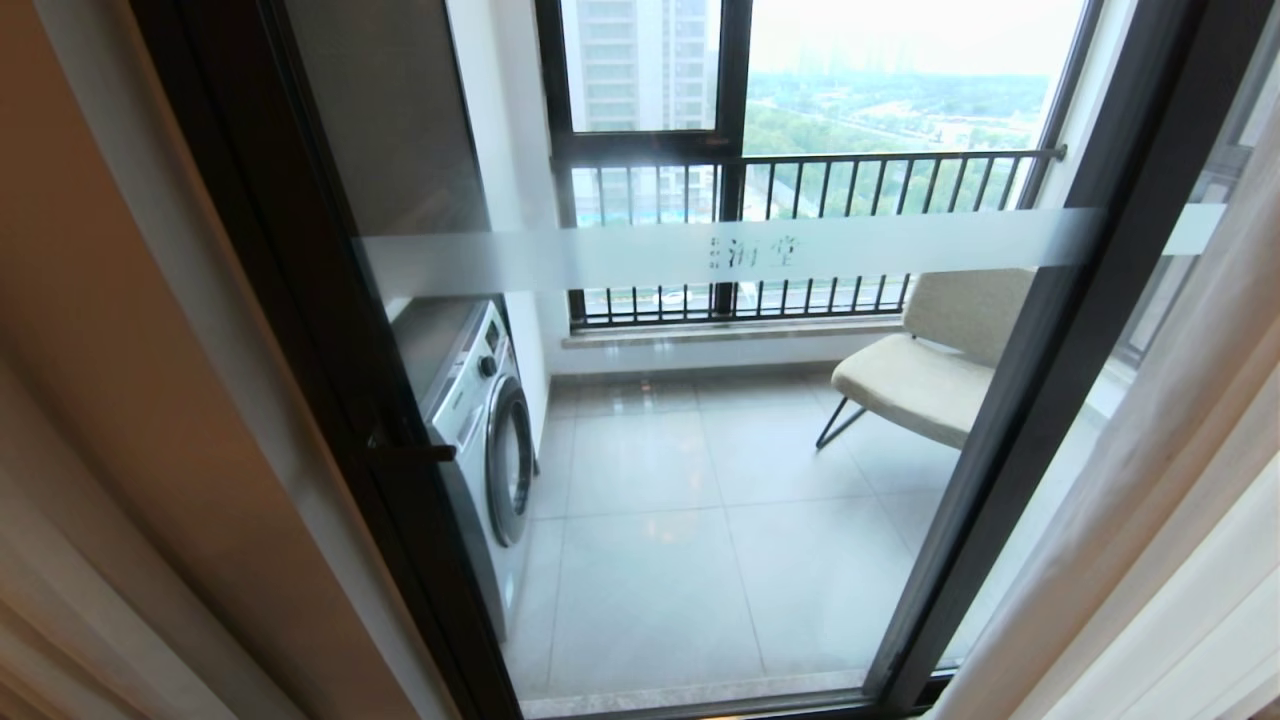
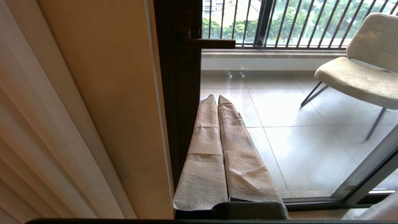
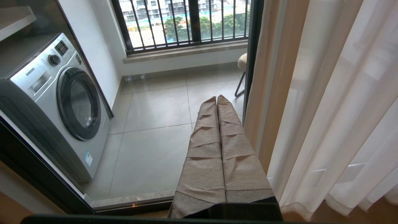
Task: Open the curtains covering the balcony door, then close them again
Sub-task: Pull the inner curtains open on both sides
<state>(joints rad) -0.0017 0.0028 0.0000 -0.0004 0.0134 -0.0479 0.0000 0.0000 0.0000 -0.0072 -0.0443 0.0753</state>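
The balcony door (image 1: 700, 480) fills the head view, its glass panels in black frames crossed by a frosted white stripe (image 1: 720, 252). The curtains stand drawn to both sides: pleated beige folds at the left edge (image 1: 60, 620) and white sheers at the right (image 1: 1180, 450). Neither gripper shows in the head view. In the left wrist view, my left gripper (image 2: 217, 97) is shut and empty, pointing at the glass beside the door's black frame (image 2: 177, 93), with beige curtain pleats (image 2: 40, 130) beside it. My right gripper (image 3: 216, 98) is shut and empty, close to the sheer curtain (image 3: 342, 109).
Behind the glass stand a silver washing machine (image 1: 485, 420) on the left and a beige chair (image 1: 930, 370) on the right, on a tiled floor. A barred railing (image 1: 800, 185) crosses the far window. A black door handle (image 1: 410, 452) sticks out from the left frame.
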